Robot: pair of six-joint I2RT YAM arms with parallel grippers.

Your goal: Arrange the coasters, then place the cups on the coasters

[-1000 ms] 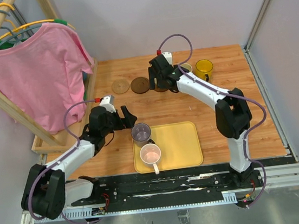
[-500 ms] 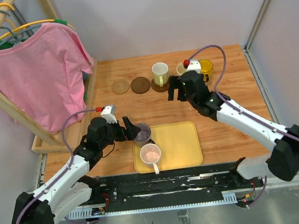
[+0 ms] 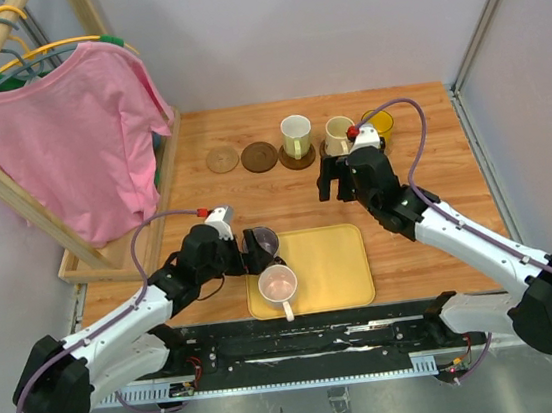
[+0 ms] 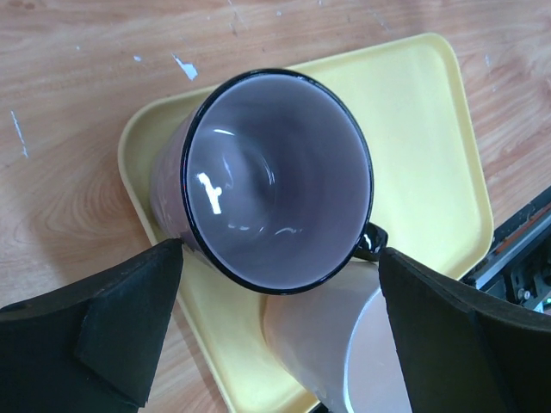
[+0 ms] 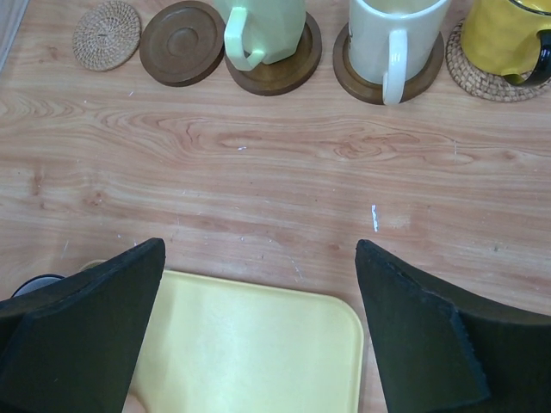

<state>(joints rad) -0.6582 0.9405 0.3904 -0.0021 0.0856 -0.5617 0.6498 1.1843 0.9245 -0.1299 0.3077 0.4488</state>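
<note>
Glossy grey-purple cup [image 4: 275, 181], smooth yellow tray [image 4: 430, 172], grained wooden table [image 5: 275, 172], woven coaster [image 5: 106, 33]

No readable txt/labels on any obj.

The left arm [image 3: 119, 321] lies low, reaching from its base at the near left toward the centre; the left gripper [image 3: 258, 251] tips forward and down, jaws spread wide; the right arm [image 3: 461, 234] stretches diagonally from the near right corner toward the middle; the right gripper [image 3: 336, 191] slants downward, jaws likewise wide apart.
</note>
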